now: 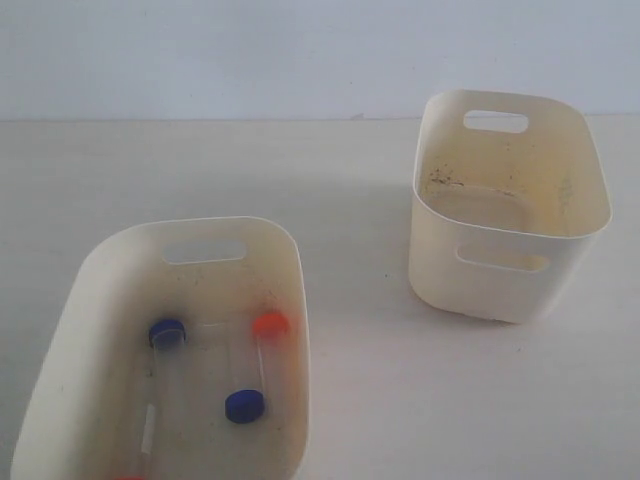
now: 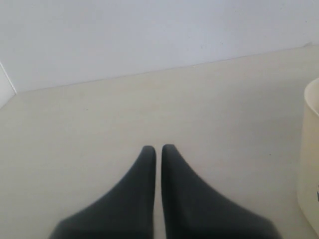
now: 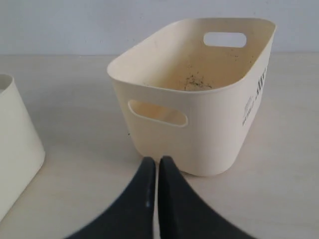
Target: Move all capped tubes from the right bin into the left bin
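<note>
Starting at our own wrists, we are holding the left hand with its dark fingers together, only a thin slit showing between them and nothing held. It is hanging over the bare bench. A cream bin wall is cutting into the edge of that view, though we are not able to tell which bin it is.

We are holding the right hand the same way, fingers pressed together and empty. It is pointing at the near end of the right bin and hanging well short of it, not touching. Dark lettering is running along that bin's side, too blurred for us to read.

Closest in the exterior view, the left bin is sitting on the bench with the capped tubes lying on its floor. We are counting two dark blue caps and two orange ones there, the nearest orange cap being cut off by the picture's edge. The clear tube bodies are proving hard to trace.

Farther back and to the right, well apart from the left bin, the right bin is standing upright with an oval handle slot showing in each end. Its floor is showing only dark specks and yellowish staining. Behind it the bench is meeting a pale wall.
</note>
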Tool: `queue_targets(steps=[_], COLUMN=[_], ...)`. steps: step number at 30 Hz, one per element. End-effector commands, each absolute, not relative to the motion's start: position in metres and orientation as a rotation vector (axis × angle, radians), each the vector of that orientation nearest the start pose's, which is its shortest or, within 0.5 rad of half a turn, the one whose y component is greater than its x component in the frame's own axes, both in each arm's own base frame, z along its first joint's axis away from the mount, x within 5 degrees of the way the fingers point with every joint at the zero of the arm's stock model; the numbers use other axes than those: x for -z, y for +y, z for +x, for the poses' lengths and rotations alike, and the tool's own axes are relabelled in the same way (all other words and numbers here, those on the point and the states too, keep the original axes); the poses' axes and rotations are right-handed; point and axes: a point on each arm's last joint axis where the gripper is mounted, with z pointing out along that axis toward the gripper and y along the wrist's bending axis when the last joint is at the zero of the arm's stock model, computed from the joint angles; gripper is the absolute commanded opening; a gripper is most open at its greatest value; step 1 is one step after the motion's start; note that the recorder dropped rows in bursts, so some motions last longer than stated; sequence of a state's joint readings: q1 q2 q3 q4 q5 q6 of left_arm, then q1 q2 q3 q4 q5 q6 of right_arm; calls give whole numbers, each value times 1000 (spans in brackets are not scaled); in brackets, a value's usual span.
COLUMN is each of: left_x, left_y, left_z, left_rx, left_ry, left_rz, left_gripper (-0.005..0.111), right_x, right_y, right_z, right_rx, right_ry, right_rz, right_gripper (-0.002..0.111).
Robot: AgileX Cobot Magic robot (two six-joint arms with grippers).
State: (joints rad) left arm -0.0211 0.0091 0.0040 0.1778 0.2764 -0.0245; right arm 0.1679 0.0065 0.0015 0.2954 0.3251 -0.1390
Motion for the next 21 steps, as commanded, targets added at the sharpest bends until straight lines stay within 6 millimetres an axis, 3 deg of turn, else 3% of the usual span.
queue_targets(steps=[1,6,10,21], left_x=[-189,-189,-189,-189], left_y=[3,3,3,3], left_z=[56,56,56,56], left_rx=[-124,-124,-124,-124], left_ry=[1748,1748,1748,1748], left_rz=[102,102,102,102], left_gripper=[4,4,4,4], right_x=[-183,-184,-181,-180], right_y=[17,17,20,11], right_z=[51,51,50,52], right_rx=[-296,-304,-416,-346], right_ry=[1825,1819,1861,1863], right_rz=[-87,-77,18,102], right_gripper=[2,2,2,2])
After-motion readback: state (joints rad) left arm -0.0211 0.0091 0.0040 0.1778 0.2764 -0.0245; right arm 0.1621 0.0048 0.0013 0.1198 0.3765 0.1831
